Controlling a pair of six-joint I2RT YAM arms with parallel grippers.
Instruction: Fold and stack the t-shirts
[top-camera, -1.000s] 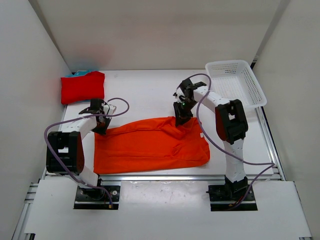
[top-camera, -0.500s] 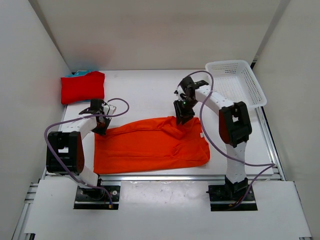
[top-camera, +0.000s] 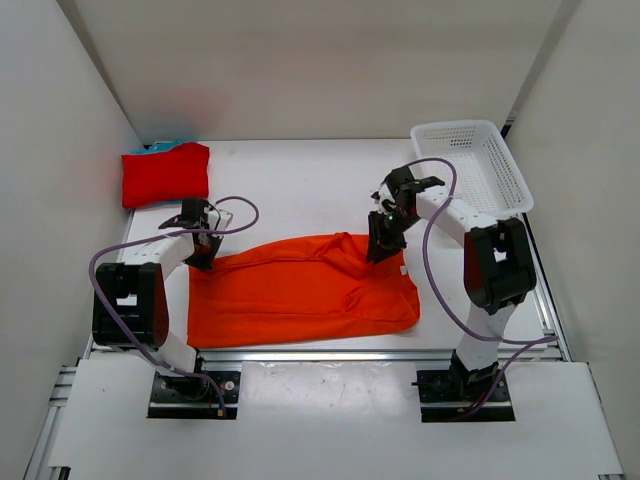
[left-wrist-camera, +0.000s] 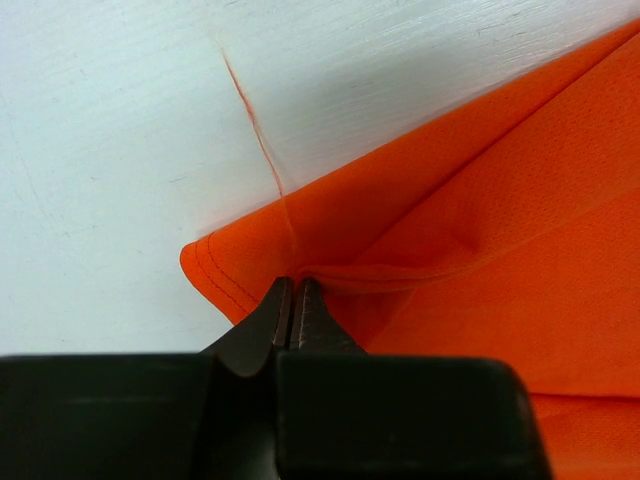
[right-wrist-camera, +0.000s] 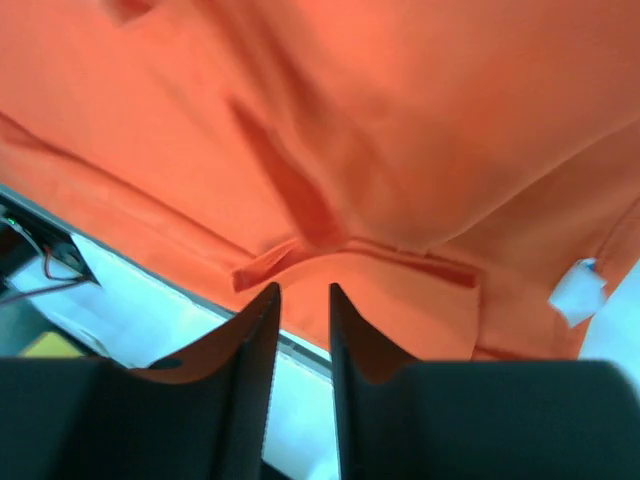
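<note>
The left gripper (left-wrist-camera: 295, 297) has its jaws pressed together on the far-left corner of the orange soft cloth t-shirt (top-camera: 300, 290), nipping a fold just inside the stitched hem. The right gripper (right-wrist-camera: 302, 296) stands with its jaws a narrow way apart at the shirt's far edge, toward the right end. A raised ridge of cloth lies right at its tips, though the wrist view is too close to tell whether they touch it.

From both claws the shirt spreads toward the near edge of the white table (top-camera: 290, 185), its long axis running left to right. A fold would therefore probably carry that far edge nearward, each arm working its own end.

Farther out, the red folded cloth t-shirt (top-camera: 165, 172) rests in the far-left corner on a teal-blue t-shirt (top-camera: 158, 147), of which only a sliver shows. That stack lies nearer the left arm. The white plastic mesh basket (top-camera: 455, 128) sits at the far right, with nothing visible inside.
</note>
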